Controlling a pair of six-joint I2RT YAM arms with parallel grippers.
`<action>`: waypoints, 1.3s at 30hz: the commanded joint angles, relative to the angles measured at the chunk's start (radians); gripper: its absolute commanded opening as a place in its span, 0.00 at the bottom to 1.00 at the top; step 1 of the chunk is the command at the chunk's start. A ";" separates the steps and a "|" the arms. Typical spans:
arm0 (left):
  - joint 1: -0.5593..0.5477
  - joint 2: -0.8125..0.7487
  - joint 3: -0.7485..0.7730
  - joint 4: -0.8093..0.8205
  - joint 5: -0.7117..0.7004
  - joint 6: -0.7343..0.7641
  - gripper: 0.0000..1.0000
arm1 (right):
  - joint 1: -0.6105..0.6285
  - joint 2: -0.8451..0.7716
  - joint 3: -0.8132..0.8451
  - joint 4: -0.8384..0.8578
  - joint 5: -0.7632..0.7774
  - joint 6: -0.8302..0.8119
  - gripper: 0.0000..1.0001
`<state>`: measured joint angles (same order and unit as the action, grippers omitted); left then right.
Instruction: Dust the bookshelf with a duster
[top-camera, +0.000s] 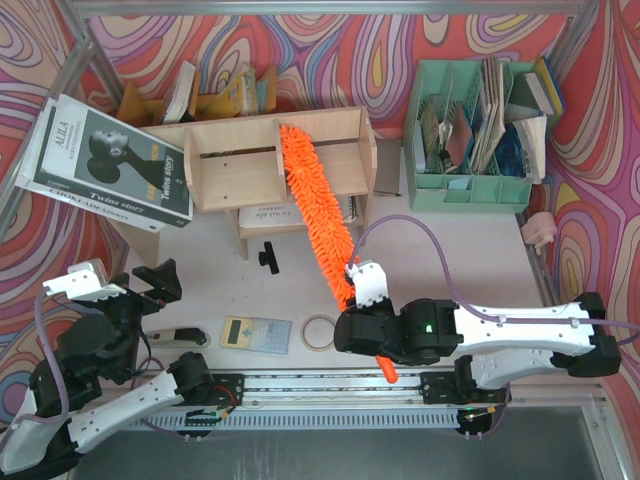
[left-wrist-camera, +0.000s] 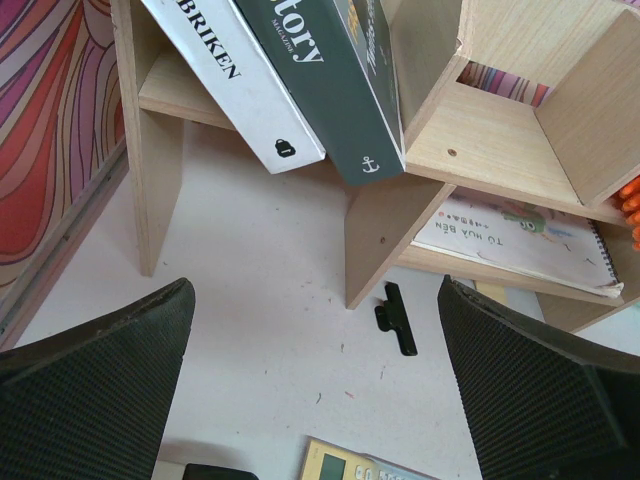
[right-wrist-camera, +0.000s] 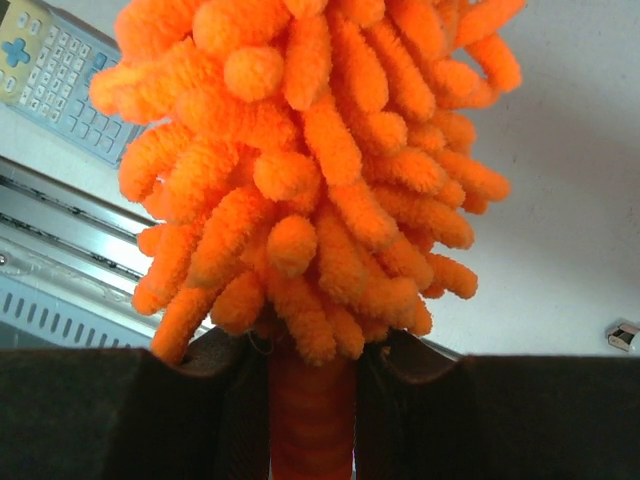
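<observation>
The pale-wood bookshelf (top-camera: 240, 165) stands at the back centre; the left wrist view shows its legs and lower tier (left-wrist-camera: 500, 140). The orange fluffy duster (top-camera: 318, 205) runs from the shelf's upper right compartment down to my right gripper (top-camera: 352, 300), which is shut on its handle just below the head; the handle end pokes out behind (top-camera: 387, 368). In the right wrist view the fluffy head (right-wrist-camera: 310, 170) fills the frame above the clamped handle (right-wrist-camera: 310, 420). My left gripper (top-camera: 150, 285) is open and empty at the lower left, facing the shelf.
Large books (top-camera: 105, 160) lean on the shelf's left end. A mint-green organiser (top-camera: 475, 135) stands back right. A calculator (top-camera: 255, 333), tape ring (top-camera: 320, 332) and black clip (top-camera: 267, 259) lie on the table. A spiral notebook (left-wrist-camera: 515, 235) lies on the lower tier.
</observation>
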<state>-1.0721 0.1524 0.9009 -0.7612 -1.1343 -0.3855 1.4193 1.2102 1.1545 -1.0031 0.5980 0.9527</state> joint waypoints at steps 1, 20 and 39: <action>-0.003 -0.004 -0.009 -0.010 -0.018 -0.004 0.98 | -0.003 -0.048 0.008 -0.023 0.013 0.026 0.00; -0.003 -0.005 -0.009 -0.011 -0.017 -0.007 0.99 | -0.003 -0.110 0.153 -0.405 0.198 0.361 0.00; -0.003 -0.014 -0.007 -0.012 -0.014 -0.006 0.98 | 0.000 -0.009 0.123 0.045 0.042 0.005 0.00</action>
<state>-1.0721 0.1524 0.9009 -0.7612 -1.1343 -0.3855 1.4178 1.1782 1.2846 -1.1454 0.6296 1.0683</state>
